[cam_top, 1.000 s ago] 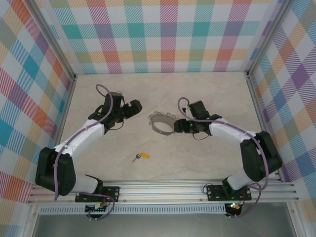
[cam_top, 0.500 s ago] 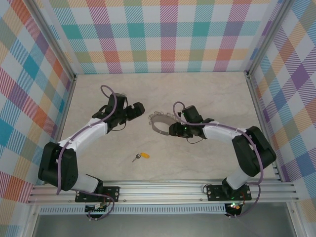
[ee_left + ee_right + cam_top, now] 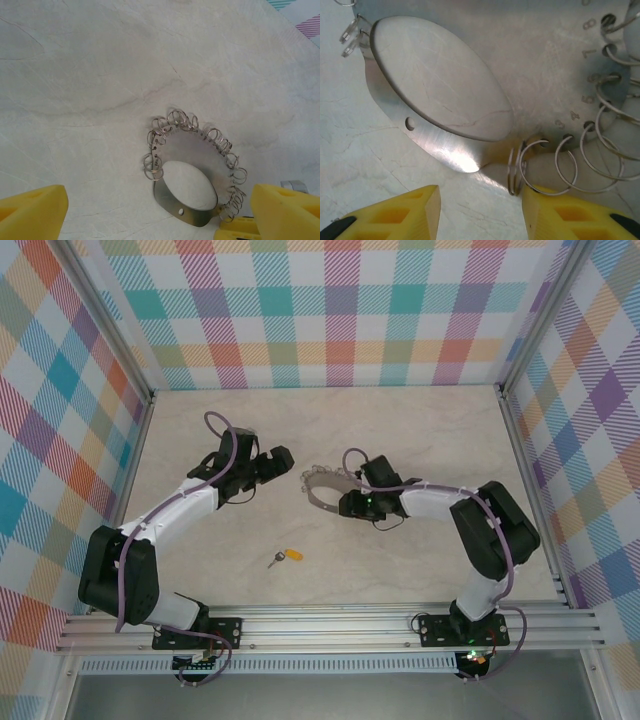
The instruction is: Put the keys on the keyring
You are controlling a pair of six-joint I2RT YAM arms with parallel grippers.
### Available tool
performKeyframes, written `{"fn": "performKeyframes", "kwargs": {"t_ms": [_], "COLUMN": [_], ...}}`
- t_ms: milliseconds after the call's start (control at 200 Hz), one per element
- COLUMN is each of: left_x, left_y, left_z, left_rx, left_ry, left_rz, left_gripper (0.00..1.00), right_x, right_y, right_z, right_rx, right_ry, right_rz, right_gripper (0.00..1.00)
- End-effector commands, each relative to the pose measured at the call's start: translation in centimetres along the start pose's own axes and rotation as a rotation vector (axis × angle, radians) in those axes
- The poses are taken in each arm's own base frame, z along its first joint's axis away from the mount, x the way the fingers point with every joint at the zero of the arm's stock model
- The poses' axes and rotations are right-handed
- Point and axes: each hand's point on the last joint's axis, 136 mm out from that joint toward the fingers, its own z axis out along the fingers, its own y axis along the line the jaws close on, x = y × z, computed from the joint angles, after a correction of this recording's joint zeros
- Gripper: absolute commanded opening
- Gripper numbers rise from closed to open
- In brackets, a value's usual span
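key [image 3: 286,557]: small, probably light and stiff; alone on counter [image 3: 420,560], well apart from keyring; best taken by yellow head | keyring [image 3: 187,145]: mid-counter, thin flat metal, likely slippery; grip plain edge | right gripper [image 3: 480,202]: jaws spread astride that edge, pinching nothing | left gripper [image 3: 160,215]: jaws spread wide, near keyring

I get bright, even overhead light, with soft short shadows on the worktop [image 3: 400,430]. In my right wrist view the keyring [image 3: 540,70] carries a glare patch, and the yellow fingers [image 3: 395,215] look blurred.
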Motion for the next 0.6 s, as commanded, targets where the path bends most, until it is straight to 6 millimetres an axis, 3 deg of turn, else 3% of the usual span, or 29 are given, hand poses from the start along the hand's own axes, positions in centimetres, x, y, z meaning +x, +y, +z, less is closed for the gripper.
{"fn": "performKeyframes", "kwargs": {"t_ms": [0, 300, 445, 595], "left_x": [-0.6, -0.6, -0.6, -0.6], "left_y": [-1.5, -1.5, -1.6, -1.7], "left_z": [0.0, 0.2, 0.1, 0.3], "left_rx": [0.031, 0.032, 0.036, 0.043], "left_ry": [-0.013, -0.01, -0.009, -0.008], "left_rz": [0.024, 0.023, 0.023, 0.015], "left_gripper": [0.93, 0.93, 0.93, 0.93], "right_x": [-2.9, -7.3, -7.3, -6.3], "right_y": [0.9, 0.0, 0.1, 1.4], "right_z": [-0.1, 0.1, -0.5, -2.6], "right_rx": [0.009, 0.058, 0.047, -0.016], "right_ry": [-0.064, -0.101, -0.096, -0.117], "right_rz": [-0.058, -0.078, -0.084, -0.071], "right_gripper": [0.47, 0.47, 0.46, 0.44]}}
